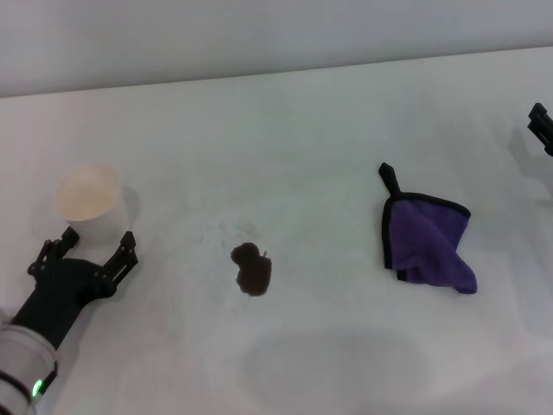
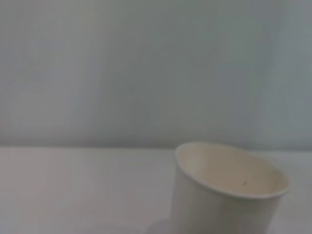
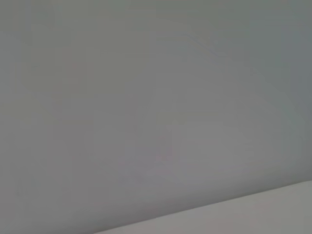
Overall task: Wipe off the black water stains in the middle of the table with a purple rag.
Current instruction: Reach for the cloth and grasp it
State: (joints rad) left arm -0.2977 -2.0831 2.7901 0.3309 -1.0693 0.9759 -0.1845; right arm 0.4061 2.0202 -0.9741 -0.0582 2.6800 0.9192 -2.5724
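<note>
A small dark brown-black stain point(image 1: 251, 267) lies near the middle of the white table point(image 1: 328, 112). The purple rag point(image 1: 429, 244), folded, with black trim and a black loop tab, lies to the right of the stain. My left gripper point(image 1: 85, 253) is open at the near left, its fingers just in front of a cream paper cup point(image 1: 89, 201), holding nothing. The cup also shows close in the left wrist view point(image 2: 226, 192). My right gripper point(image 1: 542, 127) shows only as a black tip at the right edge, well apart from the rag.
The cream paper cup stands upright at the left. The table's far edge meets a plain grey wall point(image 1: 259, 35). The right wrist view shows only wall and a strip of tabletop point(image 3: 253, 214).
</note>
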